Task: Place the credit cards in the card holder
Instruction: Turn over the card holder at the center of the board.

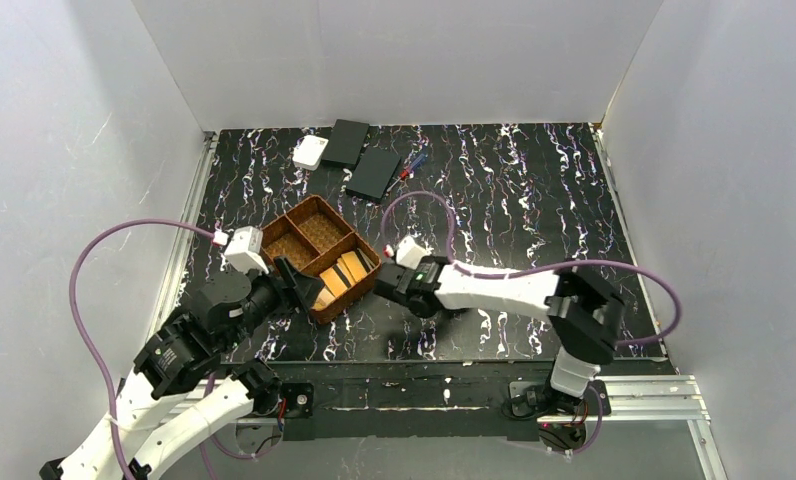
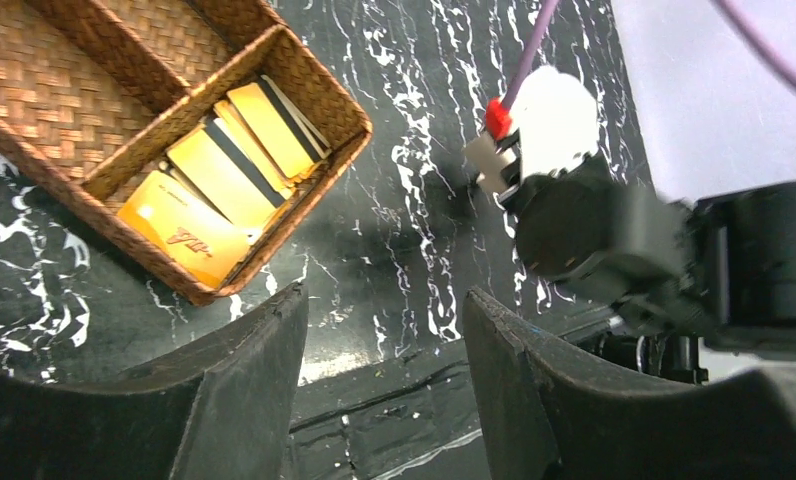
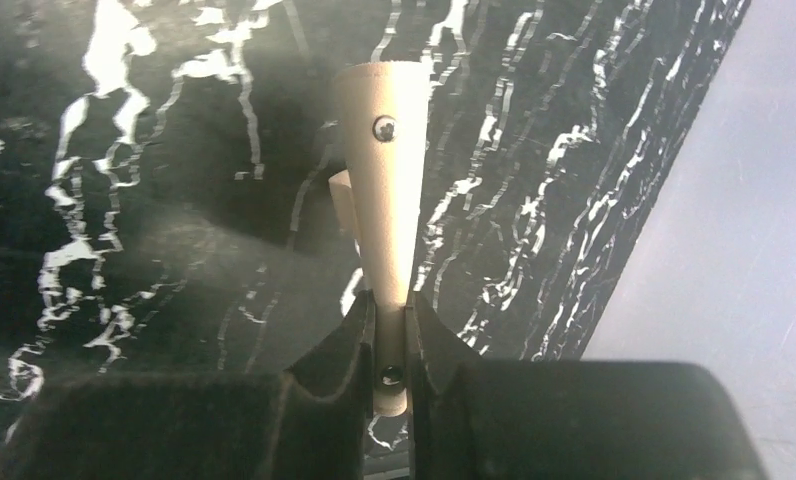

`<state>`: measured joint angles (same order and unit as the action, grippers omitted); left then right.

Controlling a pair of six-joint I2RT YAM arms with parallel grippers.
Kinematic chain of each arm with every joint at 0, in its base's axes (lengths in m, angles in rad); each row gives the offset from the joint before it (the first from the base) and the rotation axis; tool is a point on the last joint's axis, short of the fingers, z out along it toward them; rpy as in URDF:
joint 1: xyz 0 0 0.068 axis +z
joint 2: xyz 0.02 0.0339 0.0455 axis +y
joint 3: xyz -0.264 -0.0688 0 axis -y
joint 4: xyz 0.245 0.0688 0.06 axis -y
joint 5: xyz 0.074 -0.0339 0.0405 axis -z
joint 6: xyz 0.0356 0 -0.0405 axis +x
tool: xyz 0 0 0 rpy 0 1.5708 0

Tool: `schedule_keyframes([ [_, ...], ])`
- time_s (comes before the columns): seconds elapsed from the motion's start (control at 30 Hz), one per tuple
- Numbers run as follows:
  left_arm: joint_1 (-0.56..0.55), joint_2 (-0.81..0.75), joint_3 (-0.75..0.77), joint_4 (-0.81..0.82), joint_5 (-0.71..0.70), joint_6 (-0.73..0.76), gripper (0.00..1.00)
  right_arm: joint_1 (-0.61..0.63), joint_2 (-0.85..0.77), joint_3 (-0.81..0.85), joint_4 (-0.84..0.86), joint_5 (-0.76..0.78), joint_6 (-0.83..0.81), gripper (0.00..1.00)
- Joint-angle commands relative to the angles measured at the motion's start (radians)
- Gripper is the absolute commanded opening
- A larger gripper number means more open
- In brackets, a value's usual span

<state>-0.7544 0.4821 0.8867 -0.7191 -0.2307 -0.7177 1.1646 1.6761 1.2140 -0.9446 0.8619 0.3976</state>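
Several orange-gold credit cards (image 2: 224,170) lie overlapping in the near-right compartment of the brown woven tray (image 2: 64,90); from above the credit cards (image 1: 344,275) show in that same compartment. My left gripper (image 2: 384,300) is open and empty, hovering just off the tray's near corner; in the top view the left gripper (image 1: 302,285) sits at the tray's near-left side. My right gripper (image 3: 389,310) is shut on the tan card holder (image 3: 384,180), which is seen edge-on with its snap stud showing. In the top view the right gripper (image 1: 384,283) is beside the tray's right corner.
A white square box (image 1: 310,152), two flat black boxes (image 1: 346,142) (image 1: 374,173) and a pen (image 1: 411,165) lie at the back of the dark marbled table. White walls close in the sides and back. The right arm's wrist (image 2: 574,230) is close to my left fingers.
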Motion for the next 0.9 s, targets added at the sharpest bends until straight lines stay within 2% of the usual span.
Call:
schedule_keyframes([
  [0.0,0.004,-0.015,0.016,-0.063,-0.096,0.007,0.57,0.069,0.079,0.013,0.021,0.006,0.101,0.01],
  [0.07,0.005,-0.007,0.019,-0.061,-0.089,0.007,0.57,0.105,0.100,0.020,0.045,-0.032,0.111,0.08],
  [0.13,0.004,0.011,0.018,-0.050,-0.073,0.003,0.57,0.124,0.094,0.016,0.093,-0.099,0.091,0.29],
  [0.23,0.005,0.045,0.009,-0.009,-0.045,-0.001,0.57,0.129,0.029,-0.028,0.193,-0.239,0.058,0.54],
  [0.33,0.003,0.082,-0.005,0.052,-0.003,-0.004,0.57,0.126,-0.080,-0.074,0.267,-0.328,0.022,0.67],
  [0.4,0.005,0.127,-0.013,0.107,0.043,-0.004,0.57,0.101,-0.173,-0.105,0.314,-0.395,-0.003,0.72],
  [0.47,0.004,0.175,-0.021,0.167,0.098,-0.004,0.58,0.034,-0.287,-0.152,0.361,-0.501,-0.009,0.72],
  [0.53,0.004,0.239,-0.028,0.230,0.155,-0.013,0.58,-0.084,-0.360,-0.215,0.414,-0.634,-0.017,0.70],
  [0.67,0.004,0.428,-0.036,0.398,0.349,-0.049,0.56,-0.342,-0.465,-0.336,0.489,-0.875,-0.064,0.54],
  [0.73,0.001,0.559,-0.026,0.484,0.480,-0.081,0.49,-0.423,-0.476,-0.390,0.549,-0.968,-0.079,0.47],
  [0.8,-0.014,0.693,-0.003,0.559,0.554,-0.107,0.44,-0.503,-0.466,-0.438,0.597,-1.048,-0.080,0.36],
  [0.87,-0.036,0.822,0.035,0.601,0.593,-0.112,0.40,-0.572,-0.453,-0.470,0.633,-1.101,-0.077,0.30],
])
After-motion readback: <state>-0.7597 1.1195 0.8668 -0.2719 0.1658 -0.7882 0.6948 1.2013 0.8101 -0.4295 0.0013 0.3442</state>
